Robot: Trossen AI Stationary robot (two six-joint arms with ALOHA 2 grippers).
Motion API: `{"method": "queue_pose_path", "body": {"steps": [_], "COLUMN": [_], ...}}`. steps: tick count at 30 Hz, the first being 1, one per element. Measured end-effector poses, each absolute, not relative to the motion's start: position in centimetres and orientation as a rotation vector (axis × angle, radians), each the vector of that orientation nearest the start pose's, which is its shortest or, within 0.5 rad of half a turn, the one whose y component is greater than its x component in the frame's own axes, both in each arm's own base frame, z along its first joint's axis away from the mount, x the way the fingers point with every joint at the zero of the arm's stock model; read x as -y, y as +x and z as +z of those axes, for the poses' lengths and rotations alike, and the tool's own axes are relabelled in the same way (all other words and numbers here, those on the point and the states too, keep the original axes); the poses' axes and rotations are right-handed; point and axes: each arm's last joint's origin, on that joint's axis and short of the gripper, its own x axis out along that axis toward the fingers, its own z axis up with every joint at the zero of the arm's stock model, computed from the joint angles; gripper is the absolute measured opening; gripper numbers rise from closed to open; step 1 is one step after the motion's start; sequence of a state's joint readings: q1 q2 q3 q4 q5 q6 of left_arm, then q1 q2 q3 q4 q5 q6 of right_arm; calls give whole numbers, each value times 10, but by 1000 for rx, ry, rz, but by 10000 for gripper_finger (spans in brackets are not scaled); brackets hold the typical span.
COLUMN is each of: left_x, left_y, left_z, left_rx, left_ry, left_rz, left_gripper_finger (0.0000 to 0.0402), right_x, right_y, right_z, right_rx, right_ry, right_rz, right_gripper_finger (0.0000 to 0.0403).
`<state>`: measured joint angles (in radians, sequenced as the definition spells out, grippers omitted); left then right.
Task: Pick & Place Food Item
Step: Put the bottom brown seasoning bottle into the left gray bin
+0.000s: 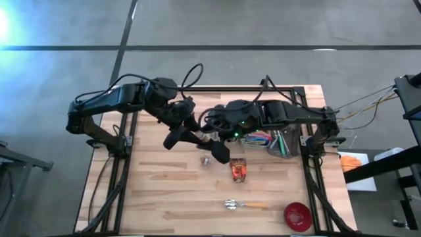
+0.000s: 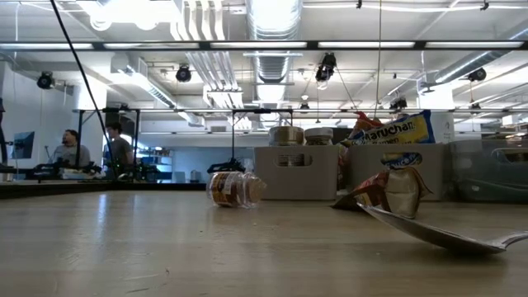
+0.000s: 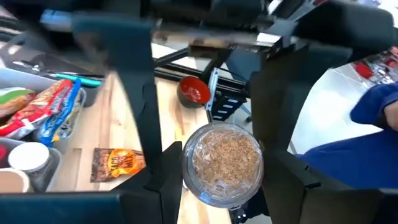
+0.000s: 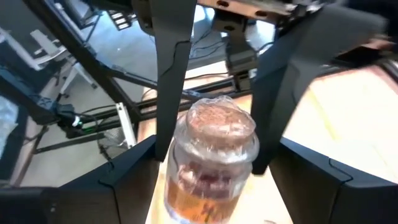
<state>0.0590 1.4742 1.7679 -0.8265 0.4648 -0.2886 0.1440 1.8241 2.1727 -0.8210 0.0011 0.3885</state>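
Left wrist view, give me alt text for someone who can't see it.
A clear jar of brown granola-like food sits between the left gripper's dark fingers, seen end-on. Beyond it on the wooden table lie an orange snack packet and a red bowl.

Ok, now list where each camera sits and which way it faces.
High: above the table, straight down; both arms, left gripper and right gripper meeting mid-table.
Low: at tabletop height, level across to the bins; no arm shows.
Left wrist: on the left arm, facing the jar between its own fingers.
Right wrist: on the right arm, facing that jar; own fingers apart beside it.
Shared: both wrist views see the jar; high and low share the snack packet.
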Motion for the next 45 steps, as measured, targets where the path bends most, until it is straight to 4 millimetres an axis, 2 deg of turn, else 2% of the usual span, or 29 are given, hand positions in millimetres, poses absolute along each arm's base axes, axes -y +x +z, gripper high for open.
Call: {"method": "queue_pose_path", "body": {"steps": [5, 11, 16, 20, 28, 36, 41, 45], "left_x": [-12, -28, -46, -65, -103, -140, -145, -148], "left_y": [291, 289, 295, 309, 348, 369, 383, 391], "left_z": [445, 437, 423, 406, 358, 315, 293, 278], "left_rx": [-584, -625, -661, -686, -804, -882, -932, -949], "left_ry": [-409, -333, -290, -282, -310, -325, -217, -204], "left_rz": [-223, -3, 116, 175, 256, 317, 253, 226], "left_gripper_finger": [163, 163, 163, 163, 163, 163, 163, 163], "right_x": [-51, -48, -44, -44, -48, -57, -59, -59], "right_y": [363, 337, 314, 295, 268, 265, 269, 271], "right_z": [462, 469, 474, 479, 489, 487, 479, 474], "right_rx": [-514, -587, -651, -682, -656, -663, -694, -712], "right_ry": [346, 401, 460, 481, 481, 460, 449, 456], "right_rz": [-3, -51, -100, -162, -239, -228, -236, -242], "right_gripper_finger": [282, 283, 283, 283, 283, 283, 283, 283]}}
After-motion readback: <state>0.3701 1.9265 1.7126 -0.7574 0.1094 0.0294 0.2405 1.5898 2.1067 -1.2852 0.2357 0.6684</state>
